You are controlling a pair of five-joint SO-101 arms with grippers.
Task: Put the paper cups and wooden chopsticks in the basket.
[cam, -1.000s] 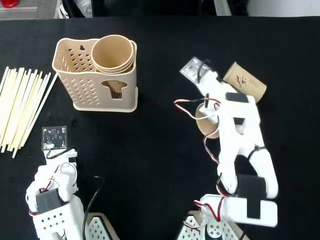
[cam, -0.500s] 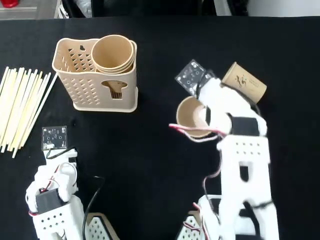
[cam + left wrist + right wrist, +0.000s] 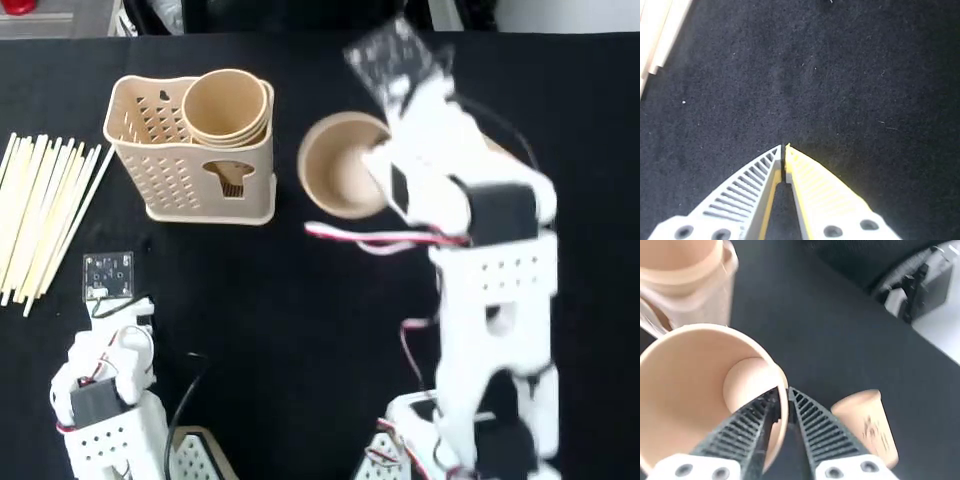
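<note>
Paper cup (image 3: 343, 180) in transit: right gripper (image 3: 784, 390) pinches its wall, basket (image 3: 165, 175) just beyond it.
Stacked cups (image 3: 225, 105) already inside; another cup (image 3: 867, 422) lies on the gripper's other side; chopsticks (image 3: 45, 215) untouched; left gripper (image 3: 784, 146) closed, empty.

One basket (image 3: 190, 160), two paper cups (image 3: 695, 390) outside

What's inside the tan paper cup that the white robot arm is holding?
Nothing, it is empty: the tan paper cup, pinched at its rim by the right gripper, shows a bare inner wall and bottom.
</note>
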